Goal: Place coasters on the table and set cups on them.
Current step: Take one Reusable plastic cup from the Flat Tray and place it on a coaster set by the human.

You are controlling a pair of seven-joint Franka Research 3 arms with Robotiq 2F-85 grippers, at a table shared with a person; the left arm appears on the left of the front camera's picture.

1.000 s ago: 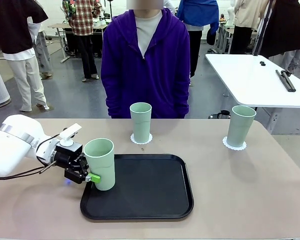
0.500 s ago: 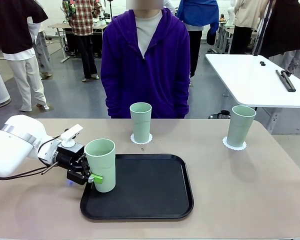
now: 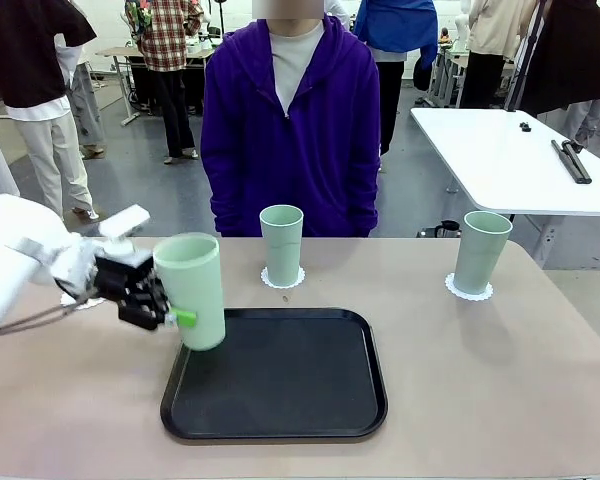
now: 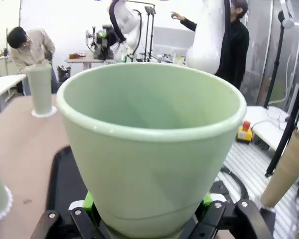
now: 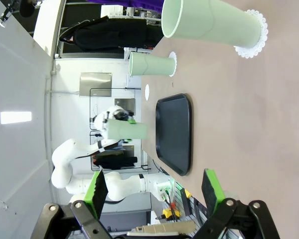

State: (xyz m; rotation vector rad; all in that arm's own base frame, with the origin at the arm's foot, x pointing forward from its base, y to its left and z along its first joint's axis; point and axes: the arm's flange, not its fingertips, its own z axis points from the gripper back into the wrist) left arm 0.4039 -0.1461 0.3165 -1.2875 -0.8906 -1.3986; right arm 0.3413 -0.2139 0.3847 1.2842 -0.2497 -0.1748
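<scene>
Mint-green and smooth, the third cup [image 3: 191,290] hung clear of the black tray [image 3: 280,380], leaning a little, with the left gripper [image 3: 170,316] clamped on its lower wall from the side. In the left wrist view the green pads [image 4: 88,201] pressed against the narrow part near the base, one on each side, with the wide mouth rising in front of the camera. The other two cups were each standing on a coaster on the table [image 3: 500,400]: one [image 3: 281,245] in front of the person in the purple hoodie [image 3: 290,120], on its lacy coaster [image 3: 282,279], and one [image 3: 480,252] toward the right end, on another coaster [image 3: 469,289]. A third coaster [image 3: 78,299] lay on the table behind the left arm, partly hidden by it. The right gripper [image 5: 153,191] stood with its fingers wide apart and nothing between them, well away from the cups.

The cup looked like thin plastic: light, fairly stiff, empty as far as its inside showed, and slick on the outside. Because it tapers downward, a low side grip would probably tend to slide toward the base, so a hold somewhat higher on the wall, squeezed gently, seemed safer. Being tall and light, it would likely tip if set down tilted or off the coaster's centre.
</scene>
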